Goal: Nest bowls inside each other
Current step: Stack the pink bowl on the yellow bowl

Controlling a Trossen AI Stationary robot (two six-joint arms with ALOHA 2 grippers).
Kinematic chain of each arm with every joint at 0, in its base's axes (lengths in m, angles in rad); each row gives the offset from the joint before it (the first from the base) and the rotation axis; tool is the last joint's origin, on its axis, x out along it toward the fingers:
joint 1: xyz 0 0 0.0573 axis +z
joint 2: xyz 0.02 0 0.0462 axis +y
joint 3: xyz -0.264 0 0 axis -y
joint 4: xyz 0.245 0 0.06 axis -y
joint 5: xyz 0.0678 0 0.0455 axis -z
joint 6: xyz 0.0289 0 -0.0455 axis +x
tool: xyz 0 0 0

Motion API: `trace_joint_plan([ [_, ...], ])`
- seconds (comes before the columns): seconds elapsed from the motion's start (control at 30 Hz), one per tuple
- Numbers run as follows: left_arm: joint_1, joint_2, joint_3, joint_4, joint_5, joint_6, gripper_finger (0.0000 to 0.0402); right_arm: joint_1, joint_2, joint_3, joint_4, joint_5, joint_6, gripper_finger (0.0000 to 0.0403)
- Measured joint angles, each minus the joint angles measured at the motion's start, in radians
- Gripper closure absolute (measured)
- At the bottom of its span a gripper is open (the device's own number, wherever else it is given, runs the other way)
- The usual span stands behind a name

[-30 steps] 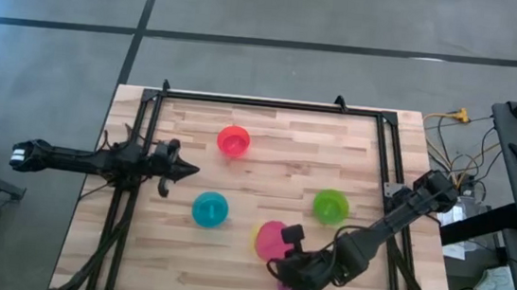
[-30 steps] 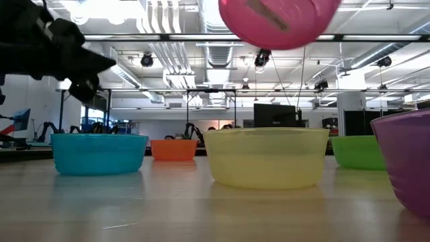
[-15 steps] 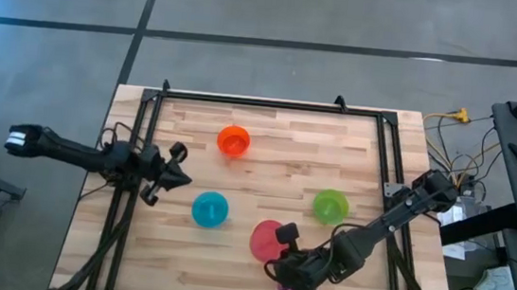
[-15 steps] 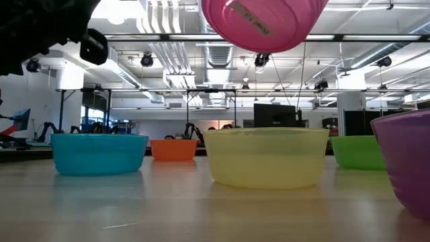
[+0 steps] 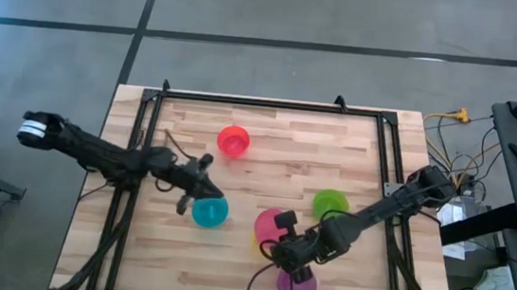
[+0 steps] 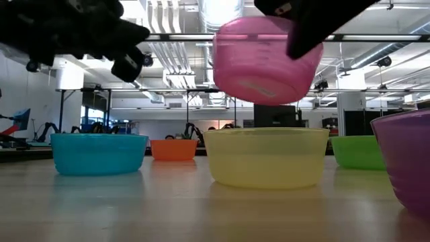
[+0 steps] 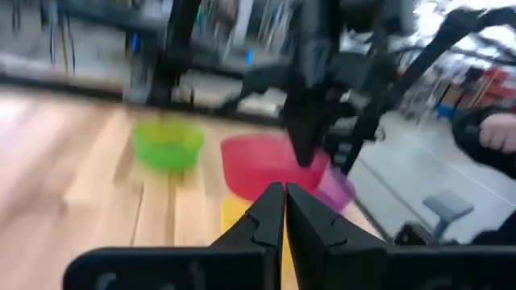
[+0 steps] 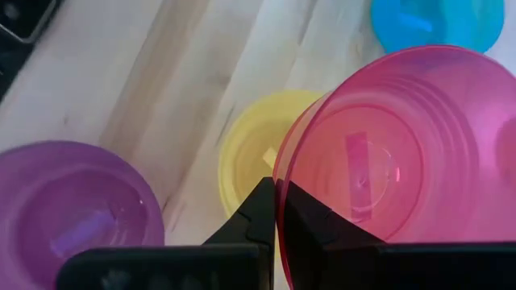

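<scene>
My right gripper (image 5: 284, 235) is shut on a magenta pink bowl (image 5: 271, 223), held in the air over a yellow bowl (image 6: 267, 156) that stands on its base on the table. In the high view the yellow bowl is mostly hidden under the pink one. My left gripper (image 5: 200, 181) is shut and empty, in the air just beyond a cyan bowl (image 5: 209, 211). A purple bowl (image 5: 295, 288), a green bowl (image 5: 330, 204) and a red bowl (image 5: 233, 142) stand upright on the table. My right gripper pinches the pink bowl's rim (image 8: 278, 187), one finger inside the wall and one outside. The fingers come slanting down from the table's near right side. The bowl is lifted clear, mouth up and tilted (image 6: 267, 62), a little above the yellow bowl.
A black frame (image 5: 272, 103) runs along the table's far edge and both sides. The purple bowl stands at the near edge, close to my right arm (image 5: 365, 222). Bare wood lies at the near left and between the red and green bowls.
My right gripper has come down with the pink bowl, which now hangs lower and tilted just over the yellow bowl. My left gripper has gone toward the table's right edge, up to the cyan bowl.
</scene>
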Motion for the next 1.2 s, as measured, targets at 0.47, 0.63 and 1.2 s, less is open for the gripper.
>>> trace_joint_plan([
  [0.47, -0.093, 0.163, 0.26, -0.339, -0.121, 0.012, 0.0402, -0.005, 0.0, -0.096, 0.144, -0.05, -0.02, 0.0394],
  [0.63, -0.113, 0.136, 0.261, -0.342, -0.127, 0.034, 0.0402, -0.005, 0.0, -0.101, 0.162, -0.05, -0.022, 0.0394],
  [1.2, -0.134, 0.114, 0.256, -0.391, -0.159, 0.031, 0.0402, -0.006, 0.263, 0.13, -0.061, -0.047, -0.081, 0.0394],
])
